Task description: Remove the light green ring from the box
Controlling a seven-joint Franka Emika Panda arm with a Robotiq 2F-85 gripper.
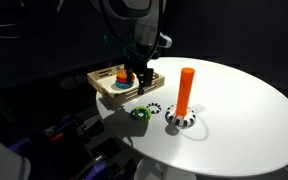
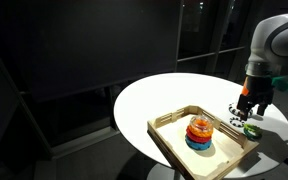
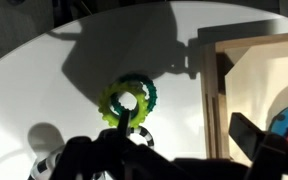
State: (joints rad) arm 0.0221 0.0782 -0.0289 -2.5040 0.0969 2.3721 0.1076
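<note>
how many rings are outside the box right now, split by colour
light green ring: 1
dark green ring: 1
black-and-white striped ring: 2
total: 4

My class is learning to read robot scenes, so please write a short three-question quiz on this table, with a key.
1. True or false: the light green ring lies inside the box.
2. What sits around the foot of the orange peg? A. a black-and-white striped ring B. a coin C. nothing
3. In the wrist view, which ring does the light green ring overlap?
Key: 1 false, it lies on the white table beside the box; 2 A; 3 the dark green ring.
</note>
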